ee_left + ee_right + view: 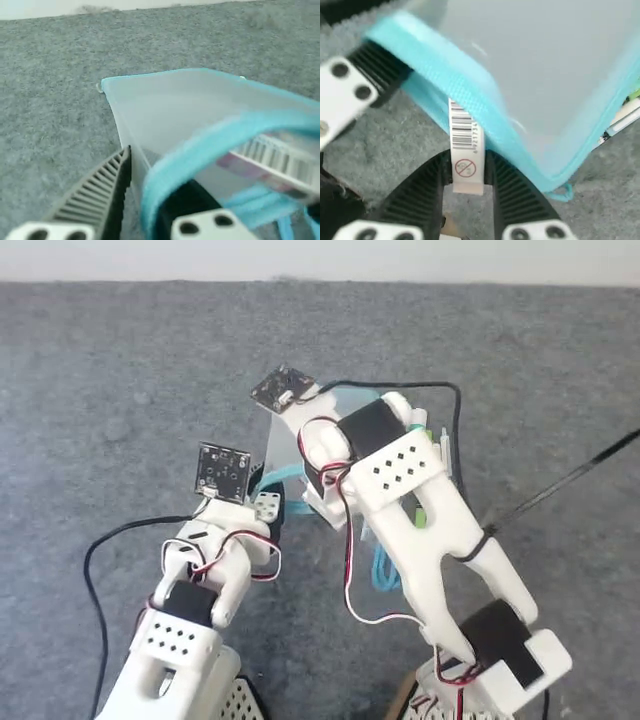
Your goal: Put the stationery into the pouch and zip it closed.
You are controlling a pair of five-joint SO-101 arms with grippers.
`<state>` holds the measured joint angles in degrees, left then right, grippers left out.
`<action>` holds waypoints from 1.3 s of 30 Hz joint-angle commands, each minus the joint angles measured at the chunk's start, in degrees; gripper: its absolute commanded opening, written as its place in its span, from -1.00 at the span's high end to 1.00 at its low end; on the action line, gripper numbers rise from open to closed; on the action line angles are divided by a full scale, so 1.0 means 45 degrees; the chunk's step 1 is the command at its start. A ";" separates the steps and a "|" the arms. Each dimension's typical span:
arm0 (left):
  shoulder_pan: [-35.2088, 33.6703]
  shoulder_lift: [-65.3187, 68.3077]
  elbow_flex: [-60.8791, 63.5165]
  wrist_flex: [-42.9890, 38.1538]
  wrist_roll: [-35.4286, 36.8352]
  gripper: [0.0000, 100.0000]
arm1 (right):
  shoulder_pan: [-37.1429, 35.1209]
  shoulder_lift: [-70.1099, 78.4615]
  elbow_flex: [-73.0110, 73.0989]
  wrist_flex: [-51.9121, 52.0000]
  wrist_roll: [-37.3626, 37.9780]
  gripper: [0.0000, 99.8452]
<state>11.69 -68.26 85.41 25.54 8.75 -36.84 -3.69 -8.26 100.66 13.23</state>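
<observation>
The pouch (pixel 288 445) lies on the grey table (pixel 120 370), under the right arm. It is see-through, with a blue edge (pixel 465 95) where the zip runs. The left gripper (pixel 150 175) is closed on that blue edge and pinches it. The right gripper (pixel 466 167) is closed on a small white block with a barcode, at the mouth of the pouch. Some stationery (pixel 622 112) shows at the far end of the pouch. I cannot tell if all of it is inside.

Here is what could go wrong. The block is small. If the right gripper pulls hard, the tag may tear off or slip out of the jaws, and then the zip does not move. The left gripper holds just a little bit of the edge. With a strong push from the block the edge may slide out. The two grippers are very near each other, so they may bump. A pen that pokes out at the mouth could jam the zip.
</observation>
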 commanded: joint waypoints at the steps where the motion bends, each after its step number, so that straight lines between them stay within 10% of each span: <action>1: 0.0762 -0.0117 -0.0068 -0.0449 -0.0332 0.98 | 0.0225 -0.0010 -0.1270 0.0381 -0.0234 0.98; 39: 0.0371 -0.0117 -0.0068 -0.0430 -0.0313 0.98 | 0.0127 -0.4523 -0.1309 -0.0166 0.0254 0.61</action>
<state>12.84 -68.26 85.41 25.54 8.31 -38.86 -14.15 -10.37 100.22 13.49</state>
